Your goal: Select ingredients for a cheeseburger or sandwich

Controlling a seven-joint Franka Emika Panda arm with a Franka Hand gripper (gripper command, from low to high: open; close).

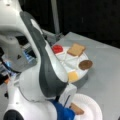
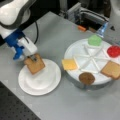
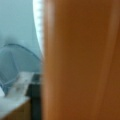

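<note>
My gripper is shut on a tan bread slice, holding it tilted just above the left side of the white round plate. In a front view the same slice shows under the arm, over the plate. The wrist view is filled by the tan bread. On the divided white tray lie the other pieces: yellow-orange cheese, brown patty, a second bread slice, red tomato and green lettuce. No stack shows on the plate.
The grey table carries the plate and the tray side by side. Cables and equipment crowd the back edge. The arm's body blocks much of a front view's left. A dark perforated surface lies at the bottom left.
</note>
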